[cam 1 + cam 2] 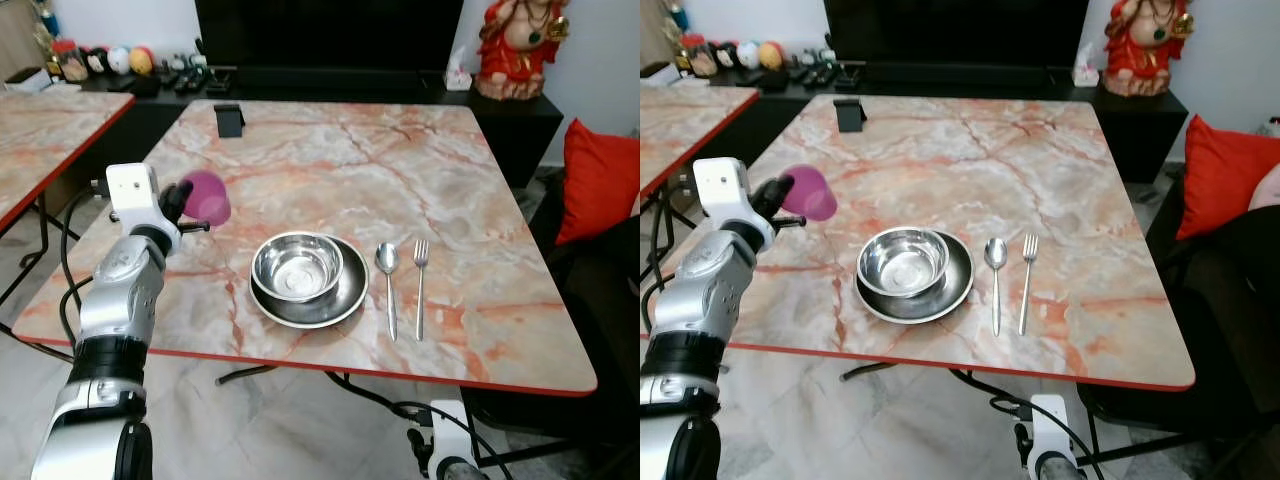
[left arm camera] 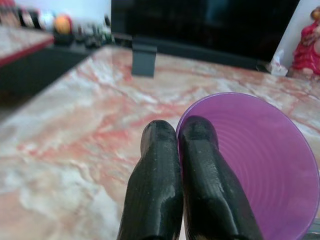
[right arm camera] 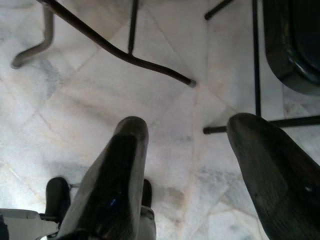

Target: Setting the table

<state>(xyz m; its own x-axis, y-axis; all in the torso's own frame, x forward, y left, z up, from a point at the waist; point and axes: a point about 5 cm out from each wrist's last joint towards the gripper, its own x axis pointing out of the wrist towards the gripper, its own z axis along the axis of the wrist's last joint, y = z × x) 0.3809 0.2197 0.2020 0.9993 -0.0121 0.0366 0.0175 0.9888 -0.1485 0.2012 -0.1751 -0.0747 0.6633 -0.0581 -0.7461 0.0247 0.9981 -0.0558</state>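
My left gripper [image 1: 186,205] is shut on the rim of a purple plastic cup [image 1: 207,196], held tilted above the left part of the marble table [image 1: 330,160]. In the left wrist view the two black fingers [image 2: 172,180] pinch the purple cup [image 2: 260,170] at its rim, one finger inside. A steel bowl [image 1: 297,266] sits in a steel plate [image 1: 340,297] near the table's front edge. To their right lie a spoon [image 1: 388,272] and a fork [image 1: 421,275]. My right gripper [image 3: 187,150] hangs open below the table, over the floor.
A small dark holder [image 1: 229,119] stands at the table's far left. A second marble table [image 1: 45,130] is to the left. A red cushion [image 1: 598,180] lies on a dark seat at the right. A red figurine [image 1: 520,45] stands on the black cabinet behind.
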